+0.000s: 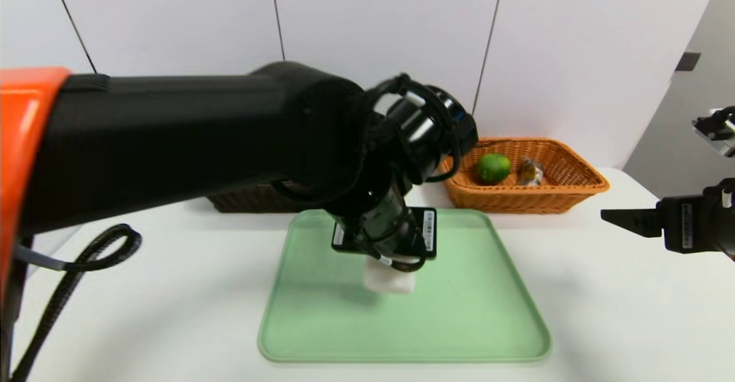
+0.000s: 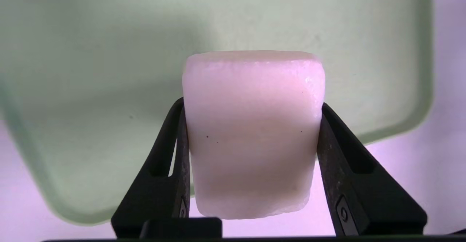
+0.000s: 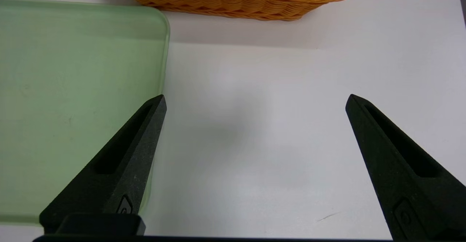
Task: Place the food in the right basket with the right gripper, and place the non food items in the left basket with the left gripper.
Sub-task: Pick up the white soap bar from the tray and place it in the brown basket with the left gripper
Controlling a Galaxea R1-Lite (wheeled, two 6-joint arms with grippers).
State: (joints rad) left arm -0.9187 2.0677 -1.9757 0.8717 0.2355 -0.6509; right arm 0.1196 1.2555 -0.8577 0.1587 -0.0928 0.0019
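The white, rounded rectangular soap-like bar (image 2: 255, 136) is over the green tray (image 1: 459, 330), gripped by its sides between the left end effector's (image 2: 253, 107) fingers. It should be raised clear of the tray rim, carried far and left, then released low inside the dark brown woven basket (image 1: 252, 199), which the left arm partly hides. The orange-tan wicker basket (image 1: 534, 201) sits far right; the right end effector (image 3: 256, 102) idles open near it, above the white surface (image 3: 255, 162).
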